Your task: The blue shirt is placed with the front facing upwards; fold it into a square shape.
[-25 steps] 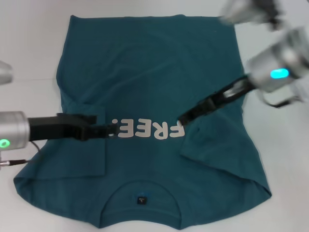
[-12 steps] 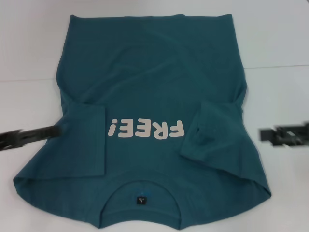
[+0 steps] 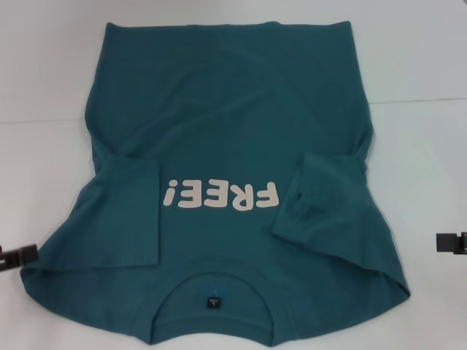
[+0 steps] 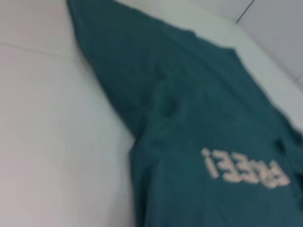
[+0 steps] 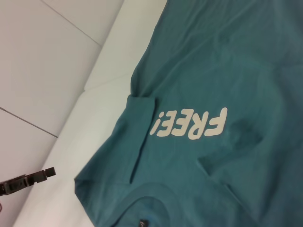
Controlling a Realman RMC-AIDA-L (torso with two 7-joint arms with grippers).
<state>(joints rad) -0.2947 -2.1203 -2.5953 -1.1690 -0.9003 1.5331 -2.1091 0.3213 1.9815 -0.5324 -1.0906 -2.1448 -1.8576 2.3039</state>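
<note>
I see the blue shirt (image 3: 219, 182) flat on the desk (image 3: 423, 65), front up, both sleeves folded inward. Left tool (image 3: 18, 257) and right tool (image 3: 451, 242) sit at the desk edges, clear of the shirt; can't tell their grip state.

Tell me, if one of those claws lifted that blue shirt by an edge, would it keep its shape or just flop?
Probably flop. The blue shirt lies flat with soft wrinkles, and both sleeves are already folded inward and stay put, so the cloth looks limp. It likely drapes from whatever point is pinched. Pushed, it would probably bunch rather than slide across the white table.
</note>
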